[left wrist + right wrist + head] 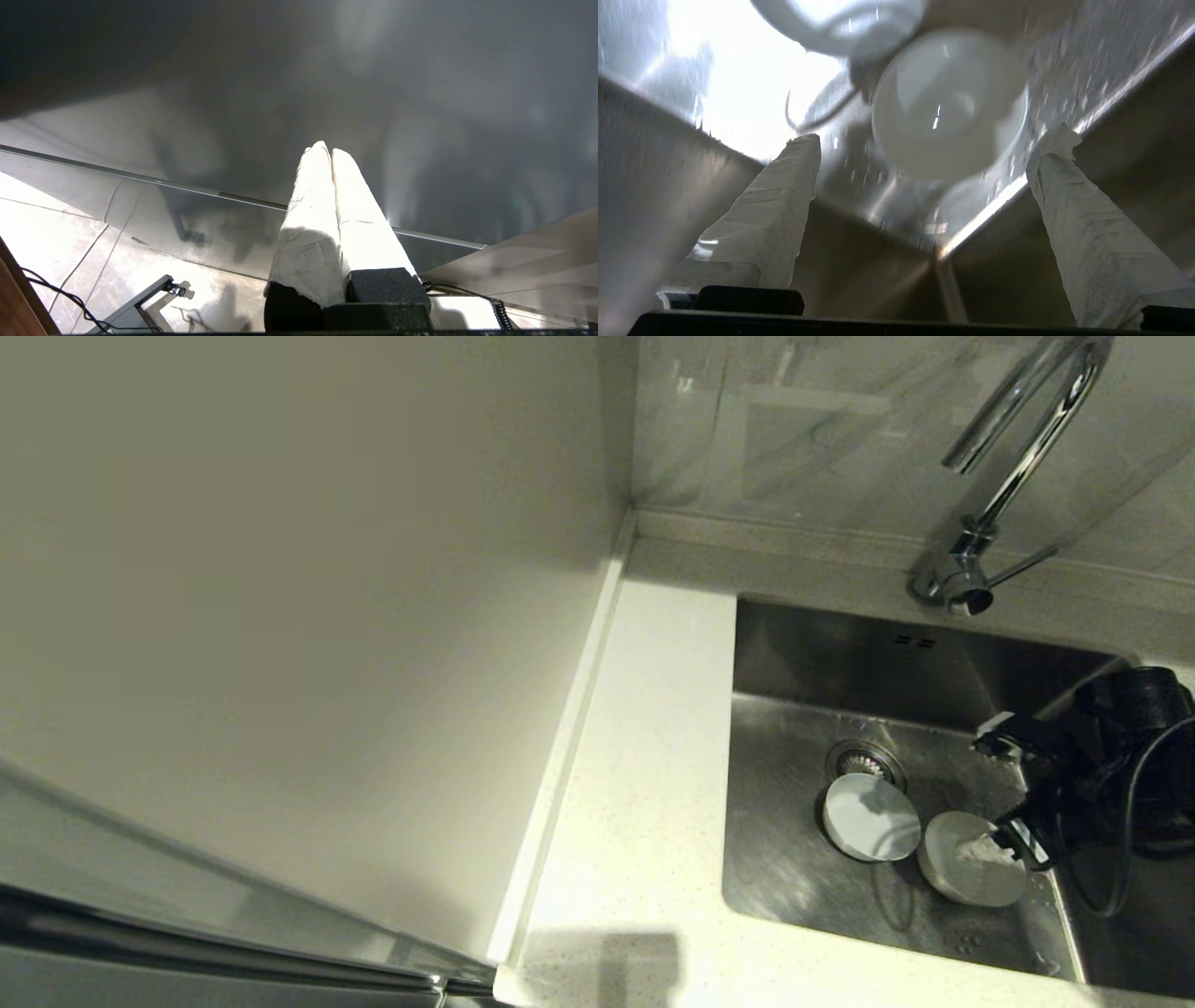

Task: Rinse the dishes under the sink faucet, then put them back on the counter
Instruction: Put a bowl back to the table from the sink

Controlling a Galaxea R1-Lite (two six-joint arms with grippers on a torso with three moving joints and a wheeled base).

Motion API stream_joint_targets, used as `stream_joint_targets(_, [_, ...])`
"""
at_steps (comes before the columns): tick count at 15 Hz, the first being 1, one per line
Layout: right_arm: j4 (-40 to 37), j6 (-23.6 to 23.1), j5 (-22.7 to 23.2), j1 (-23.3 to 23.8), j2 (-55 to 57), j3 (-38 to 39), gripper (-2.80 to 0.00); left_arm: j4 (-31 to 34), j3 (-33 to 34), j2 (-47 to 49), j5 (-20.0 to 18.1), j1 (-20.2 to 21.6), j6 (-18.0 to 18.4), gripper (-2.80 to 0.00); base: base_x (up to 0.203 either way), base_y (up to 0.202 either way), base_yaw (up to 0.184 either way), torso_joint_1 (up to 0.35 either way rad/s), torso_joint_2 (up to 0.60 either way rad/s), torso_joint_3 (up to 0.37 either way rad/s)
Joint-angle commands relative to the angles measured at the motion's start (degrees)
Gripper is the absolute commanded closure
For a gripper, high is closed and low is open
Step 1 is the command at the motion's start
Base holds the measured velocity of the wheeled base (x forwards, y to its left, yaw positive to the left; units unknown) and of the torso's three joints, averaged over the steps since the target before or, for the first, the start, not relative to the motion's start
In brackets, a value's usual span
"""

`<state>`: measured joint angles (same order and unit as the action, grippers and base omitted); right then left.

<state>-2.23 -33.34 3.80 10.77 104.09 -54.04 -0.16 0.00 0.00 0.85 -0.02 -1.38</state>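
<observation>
Bowls [871, 817] sitting in the sink [794, 887] lower right; we're hovering the spread right gripper [924, 154], counter [644, 784] waiting.

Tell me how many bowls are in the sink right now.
2. One white bowl lies beside the drain strainer; the other bowl sits to its right, under the open right gripper. A third could be hidden behind the arm.

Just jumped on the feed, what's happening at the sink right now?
Two bowls sit in the sink: one by the drain, another beside it. The right gripper is inside the basin, fingers open, near the second bowl and holding nothing. The left gripper is shut, away from the sink.
</observation>
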Motion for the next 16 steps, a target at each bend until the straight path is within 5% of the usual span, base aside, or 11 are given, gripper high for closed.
stream_joint_targets(1, [2.8, -0.6, 0.1, -2.4, 2.0, -0.1, -2.80, 0.0, 0.0, -0.2, 0.1, -0.1, 0.0, 0.00, 0.000, 0.000, 0.000, 0.000, 0.00, 0.000])
stream_joint_targets(9, [11.7, -2.8, 0.6, -11.8, 15.5, -11.0, -2.80, 0.0, 0.0, -0.2, 0.0, 0.0, 0.0, 0.00, 0.000, 0.000, 0.000, 0.000, 0.00, 0.000])
stream_joint_targets(16, [10.2, -4.3, -3.8, -6.3, 21.1, -19.0, -2.80, 0.0, 0.0, -0.2, 0.0, 0.0, 0.0, 0.00, 0.000, 0.000, 0.000, 0.000, 0.00, 0.000])
